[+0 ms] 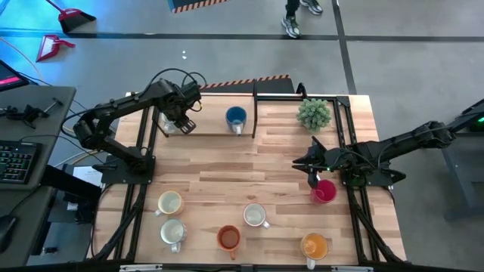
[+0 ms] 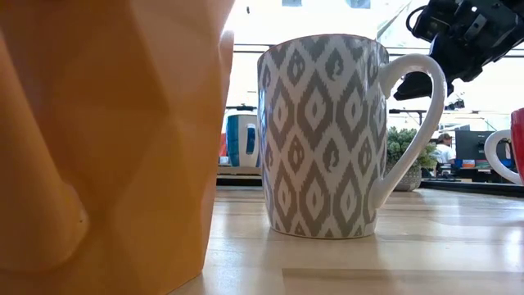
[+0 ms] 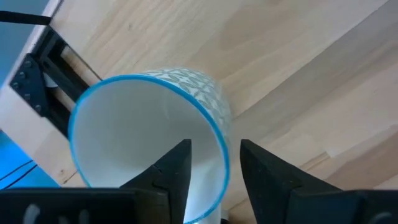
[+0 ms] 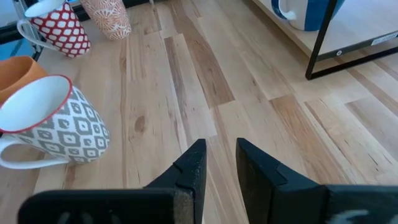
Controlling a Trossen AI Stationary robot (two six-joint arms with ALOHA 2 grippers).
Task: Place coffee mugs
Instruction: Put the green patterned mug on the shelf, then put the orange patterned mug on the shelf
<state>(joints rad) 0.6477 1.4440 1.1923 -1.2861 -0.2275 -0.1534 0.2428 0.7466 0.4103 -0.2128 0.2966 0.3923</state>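
Mug (image 3: 149, 130) w/ blue rim is straddled at its wall by left gripper (image 3: 214, 165), fingers spread, upper left of high view.

Right gripper (image 4: 217, 165), narrow gap, nothing pinched.

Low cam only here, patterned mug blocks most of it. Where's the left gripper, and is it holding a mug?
Observer: The left gripper is at the back-left shelf. Its fingers stand open astride the wall of a white blue-rimmed mug, not clamping it.
Operator: The arm at my top right, anything in it?
Observer: No. That's the right gripper, hovering beside the red mug, nothing between its fingers.
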